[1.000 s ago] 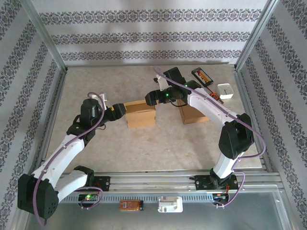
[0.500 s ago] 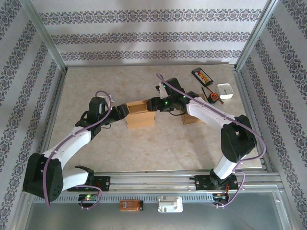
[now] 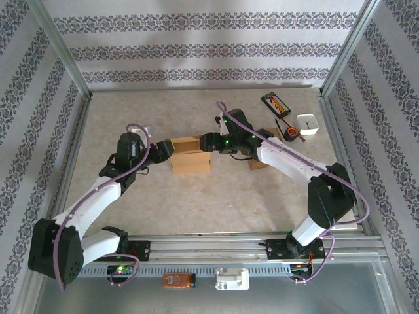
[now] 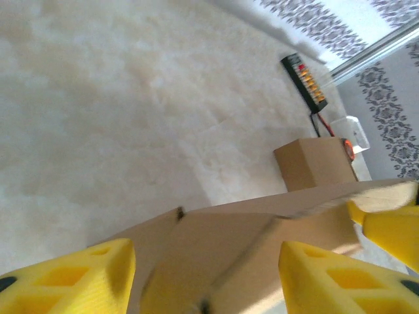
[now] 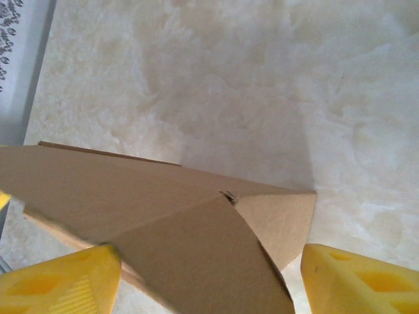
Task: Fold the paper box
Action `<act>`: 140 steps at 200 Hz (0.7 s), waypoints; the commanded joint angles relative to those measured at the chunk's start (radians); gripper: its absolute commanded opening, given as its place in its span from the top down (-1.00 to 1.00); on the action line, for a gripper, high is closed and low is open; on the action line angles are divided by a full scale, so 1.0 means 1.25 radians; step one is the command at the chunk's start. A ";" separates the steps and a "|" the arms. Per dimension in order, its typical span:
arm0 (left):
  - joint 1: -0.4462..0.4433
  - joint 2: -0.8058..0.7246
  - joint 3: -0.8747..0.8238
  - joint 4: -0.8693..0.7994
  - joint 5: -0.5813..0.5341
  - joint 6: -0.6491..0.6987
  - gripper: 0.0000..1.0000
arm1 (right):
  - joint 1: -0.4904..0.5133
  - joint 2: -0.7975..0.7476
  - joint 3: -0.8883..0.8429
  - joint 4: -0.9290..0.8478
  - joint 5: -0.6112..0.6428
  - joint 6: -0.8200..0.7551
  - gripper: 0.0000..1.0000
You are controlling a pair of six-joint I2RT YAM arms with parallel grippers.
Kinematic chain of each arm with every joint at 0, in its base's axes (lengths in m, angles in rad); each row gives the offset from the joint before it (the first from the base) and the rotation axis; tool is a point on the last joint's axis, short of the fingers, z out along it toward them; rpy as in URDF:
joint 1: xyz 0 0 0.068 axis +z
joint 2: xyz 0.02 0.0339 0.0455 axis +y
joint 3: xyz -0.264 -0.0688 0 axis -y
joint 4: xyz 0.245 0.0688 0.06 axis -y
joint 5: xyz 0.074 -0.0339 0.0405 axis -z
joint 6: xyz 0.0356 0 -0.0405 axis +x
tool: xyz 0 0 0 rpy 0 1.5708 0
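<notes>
1. L side: left gripper (image 3: 163, 150) sits at the left end of the paper box (image 3: 190, 157). Yellow fingers (image 4: 72, 278) spread wide. Brown card fills the gap between them, close vs both inner faces. Can't tell if the pads actually clamp it or just straddle.
2. R side: right gripper (image 3: 209, 140) is at the box's right end, near the upper rear corner. Fingers (image 5: 357, 281) also wide apart, released. A card flap lies between them, over the one finger in the right wrist view; a thin strip of table shows between the card and the other finger.
3. Box look: plain brown card, squat block. Front face lighter, top looks darker and recessed in the top view. Wrist views show angled flaps meeting at a crease w/ a small notch; edges blurred in the left wrist view.
4. Where: mid table (image 3: 196, 196), roughly centre, between the two grippers. A second box (image 4: 314, 163), same brown card, stands apart to its right, partly under the right arm.
5. Heading: long axis runs left-right across the table, one end toward each gripper. Sits flat, not tilted.
</notes>
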 commanded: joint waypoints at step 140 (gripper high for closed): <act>-0.007 0.057 0.300 -0.454 -0.011 0.357 -0.19 | -0.003 0.058 0.222 -0.287 -0.001 -0.545 -0.06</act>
